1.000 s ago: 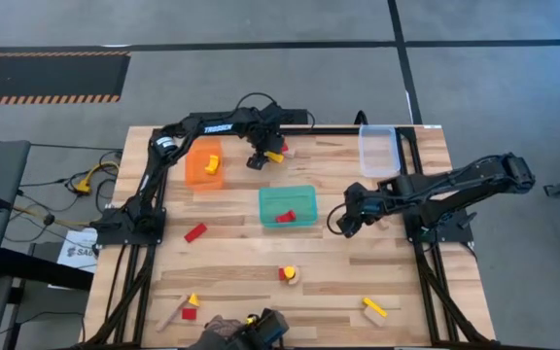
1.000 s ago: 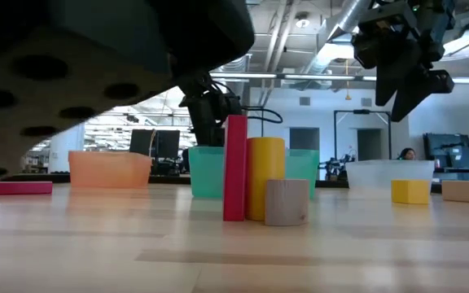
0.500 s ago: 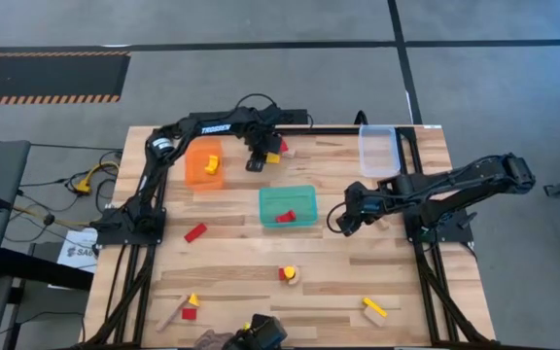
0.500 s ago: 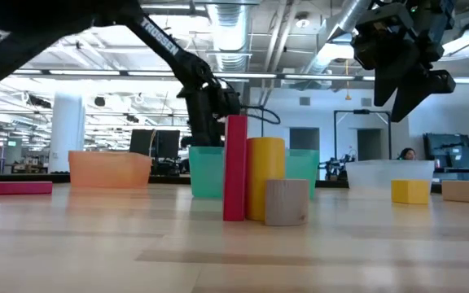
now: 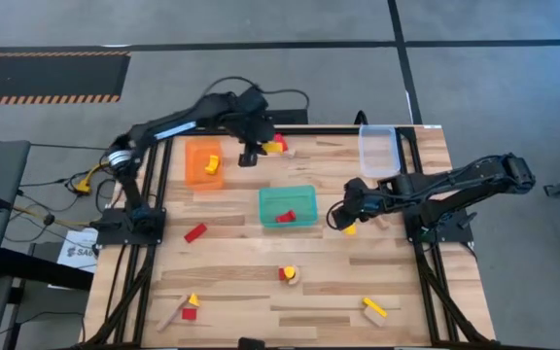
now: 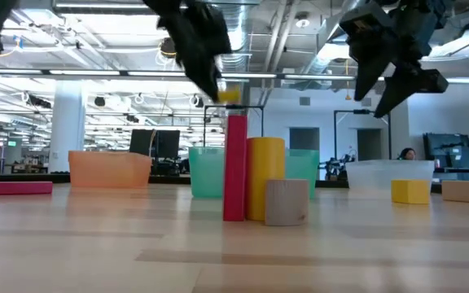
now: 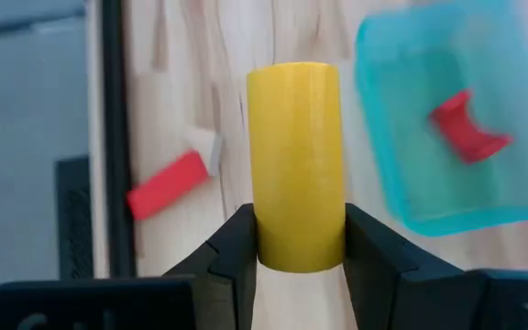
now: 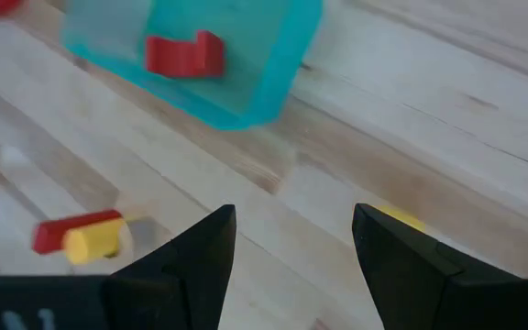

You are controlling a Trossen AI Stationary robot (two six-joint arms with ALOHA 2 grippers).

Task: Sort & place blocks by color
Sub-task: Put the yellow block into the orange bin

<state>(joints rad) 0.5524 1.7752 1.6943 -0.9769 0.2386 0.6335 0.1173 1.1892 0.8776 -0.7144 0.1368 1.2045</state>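
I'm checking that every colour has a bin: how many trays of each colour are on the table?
Orange tray: 1
Teal tray: 1
Clear tray: 1
Total: 3 trays

Toy blocks scattered across the table — a yellow cylinder (image 7: 296, 165) held aloft, a red piece (image 5: 285, 216) in the teal tray, a yellow one (image 5: 211, 163) in the orange tray.
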